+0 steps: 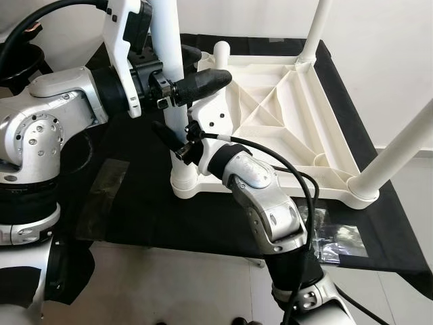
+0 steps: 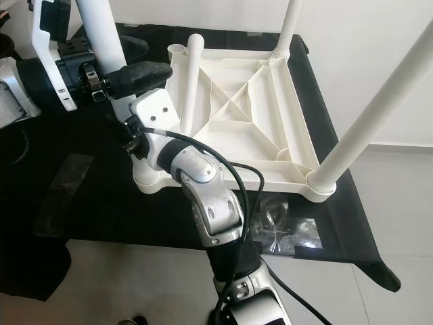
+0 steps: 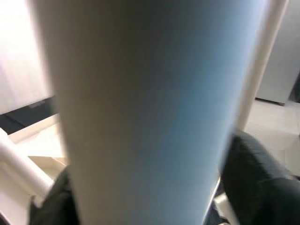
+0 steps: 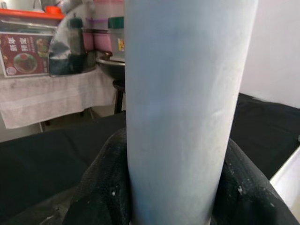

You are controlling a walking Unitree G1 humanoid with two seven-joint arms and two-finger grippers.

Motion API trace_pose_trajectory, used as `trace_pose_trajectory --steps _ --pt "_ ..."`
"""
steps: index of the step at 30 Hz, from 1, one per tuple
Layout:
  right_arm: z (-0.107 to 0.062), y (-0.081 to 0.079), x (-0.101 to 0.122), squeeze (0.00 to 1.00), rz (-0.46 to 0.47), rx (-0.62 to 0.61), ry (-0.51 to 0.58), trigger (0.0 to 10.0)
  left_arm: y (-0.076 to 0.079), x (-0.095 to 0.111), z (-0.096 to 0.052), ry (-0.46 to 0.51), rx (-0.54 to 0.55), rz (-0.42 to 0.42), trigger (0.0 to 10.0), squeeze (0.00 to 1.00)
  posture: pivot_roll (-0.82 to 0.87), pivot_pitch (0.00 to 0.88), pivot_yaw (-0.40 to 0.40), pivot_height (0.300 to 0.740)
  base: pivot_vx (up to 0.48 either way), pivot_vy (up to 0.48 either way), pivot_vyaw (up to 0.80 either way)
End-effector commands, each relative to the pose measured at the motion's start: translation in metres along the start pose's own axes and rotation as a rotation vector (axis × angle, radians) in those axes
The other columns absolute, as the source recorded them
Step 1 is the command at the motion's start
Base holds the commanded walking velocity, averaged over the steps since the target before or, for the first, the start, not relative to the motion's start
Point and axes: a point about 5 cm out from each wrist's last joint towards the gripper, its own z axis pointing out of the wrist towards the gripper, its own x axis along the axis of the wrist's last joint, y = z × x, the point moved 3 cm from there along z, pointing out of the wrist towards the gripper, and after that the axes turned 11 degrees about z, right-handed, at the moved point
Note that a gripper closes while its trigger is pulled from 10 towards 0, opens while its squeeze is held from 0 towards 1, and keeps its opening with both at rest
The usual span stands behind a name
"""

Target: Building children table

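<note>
you are looking down at a white plastic children's table top (image 1: pixel 298 115) lying upside down on a black cloth (image 1: pixel 135 196) spread over a raised table (image 1: pixel 169 277), its ribbed underside facing up. two white legs already stand in corner sockets: the far leg (image 1: pixel 316 30) at the corner away from you on the right, and the near right leg (image 1: pixel 399 152) rising from the socket closest to you on that side. a loose leg (image 2: pixel 192 81) lies tilted across the underside near the far left corner. the leg you are working on, the near left leg (image 1: pixel 172 81), stands upright in the near left corner socket (image 1: pixel 184 183). your left gripper (image 1: pixel 179 84) is clamped on this leg high up, one black finger (image 1: pixel 206 81) showing in front of the tube and the other behind it; the left wrist view has the white tube pressed close between two dark pads. your right gripper (image 1: pixel 177 143) is closed on the same leg lower down, just above the socket, and the right wrist view shows the tube seated between its two black fingers (image 4: pixel 243 197). a cable (image 1: pixel 284 166) loops over your right forearm. clear plastic bags (image 1: pixel 331 237) lie on the cloth just beside the near right corner, and a strip of clear tape (image 1: pixel 101 196) lies on the cloth to the left of the socket.
</note>
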Motion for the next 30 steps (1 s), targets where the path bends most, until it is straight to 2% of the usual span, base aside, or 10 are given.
trace_pose_trajectory --steps 1,2,4,11,12,13,14,22,23,30 --pt "-0.007 0.009 -0.036 0.00 0.067 -0.157 -0.109 0.0 0.018 0.005 0.004 0.017 -0.115 0.008 0.0 0.00 0.04 0.209 -0.049 0.740 0.000 0.000 0.00" --pt "-0.006 0.007 -0.033 0.00 0.069 -0.155 -0.104 1.3 0.018 0.005 0.004 0.019 -0.116 0.006 0.0 0.00 0.04 0.211 -0.046 0.740 0.000 0.000 0.00" --pt "-0.004 0.006 -0.027 0.00 0.062 -0.141 -0.092 10.0 0.017 0.006 0.004 0.021 -0.116 0.005 0.0 0.00 0.04 0.212 -0.046 0.740 0.000 0.000 0.00" --pt "0.000 0.006 -0.017 0.00 0.053 -0.087 -0.052 10.0 0.015 0.006 0.004 0.021 -0.114 0.003 0.0 0.00 0.03 0.216 -0.046 0.740 0.000 0.000 0.00" --pt "0.001 0.007 -0.014 0.41 0.056 -0.073 -0.038 10.0 0.015 0.006 0.004 0.021 -0.114 0.003 0.0 0.00 0.03 0.216 -0.046 0.740 0.000 0.000 0.00" --pt "0.001 0.007 -0.014 0.41 0.056 -0.073 -0.038 10.0 0.015 0.006 0.004 0.021 -0.114 0.003 0.0 0.00 0.03 0.216 -0.046 0.740 0.000 0.000 0.00" --pt "0.003 0.005 -0.009 1.00 0.083 0.001 -0.024 10.0 0.015 0.006 0.005 0.022 -0.115 0.003 0.0 0.00 0.04 0.217 -0.047 0.740 0.000 0.000 0.00" --pt "0.004 0.009 0.022 1.00 0.133 0.468 0.025 10.0 0.016 0.006 0.005 0.024 -0.127 0.003 0.0 0.00 0.05 0.222 -0.042 0.740 0.000 0.000 0.00" --pt "-0.001 0.011 0.020 0.00 0.099 0.586 -0.012 10.0 0.016 0.007 0.005 0.024 -0.130 0.002 0.0 0.00 0.06 0.226 -0.042 0.740 0.000 0.000 0.00" --pt "-0.007 0.022 0.004 0.00 0.050 0.796 -0.161 10.0 0.019 0.009 0.003 0.021 -0.141 0.001 0.0 0.00 0.08 0.238 -0.041 0.740 0.000 0.000 0.00"
